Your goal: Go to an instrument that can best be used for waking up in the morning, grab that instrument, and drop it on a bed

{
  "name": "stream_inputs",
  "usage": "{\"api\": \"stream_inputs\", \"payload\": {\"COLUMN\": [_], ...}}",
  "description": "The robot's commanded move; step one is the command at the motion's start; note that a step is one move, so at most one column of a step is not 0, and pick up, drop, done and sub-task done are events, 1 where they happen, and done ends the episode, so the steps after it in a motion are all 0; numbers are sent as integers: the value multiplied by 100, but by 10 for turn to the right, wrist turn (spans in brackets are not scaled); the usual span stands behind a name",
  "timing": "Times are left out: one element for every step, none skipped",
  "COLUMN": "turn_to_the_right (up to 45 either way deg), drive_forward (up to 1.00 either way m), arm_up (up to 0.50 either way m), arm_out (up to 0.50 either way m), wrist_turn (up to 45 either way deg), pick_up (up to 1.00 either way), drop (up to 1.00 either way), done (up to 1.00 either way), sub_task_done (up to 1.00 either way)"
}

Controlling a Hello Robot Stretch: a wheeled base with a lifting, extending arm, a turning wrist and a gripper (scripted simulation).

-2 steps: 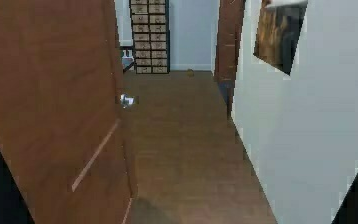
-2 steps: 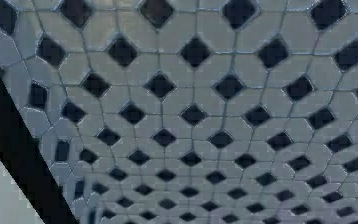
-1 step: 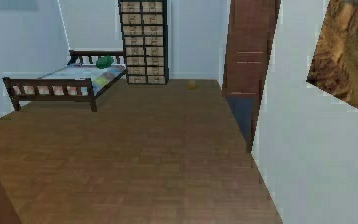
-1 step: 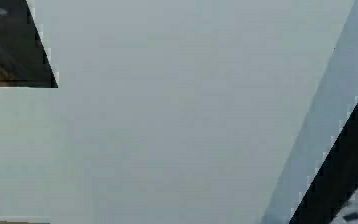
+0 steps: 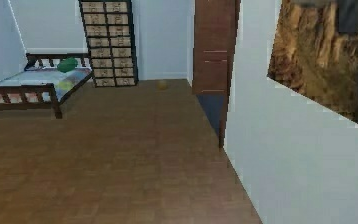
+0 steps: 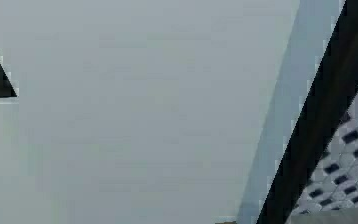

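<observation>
- Dark-framed bed [image 5: 42,82] at the far left corner of the wooden floor [image 5: 117,150] in the forward view, with a green cushion [image 5: 67,65] near its far end.
- Tall shelf unit [image 5: 109,40] of tan boxes just beside the bed, against the far wall.
- Small yellowish blob [image 5: 163,84] at the floor's far edge, between shelf unit and brown door [image 5: 215,45]; too small to tell whether an alarm clock.
- Rocky landscape picture [image 5: 322,50] on the near white wall [image 5: 287,150].
- Plain pale wall [image 6: 137,110] in the arm side view, with a black slanted frame [image 6: 322,110] at right.
- Cannot tell the state of the gripper's fingers.
</observation>
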Motion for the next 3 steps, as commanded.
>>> {"api": "stream_inputs", "payload": {"turn_to_the_right": [0, -330, 0], "drive_forward": [40, 0, 50], "arm_up": [0, 0, 0], "arm_out": [0, 0, 0], "wrist_turn": [0, 0, 0], "pick_up": [0, 0, 0], "drop": [0, 0, 0], "done": [0, 0, 0], "sub_task_done": [0, 0, 0]}}
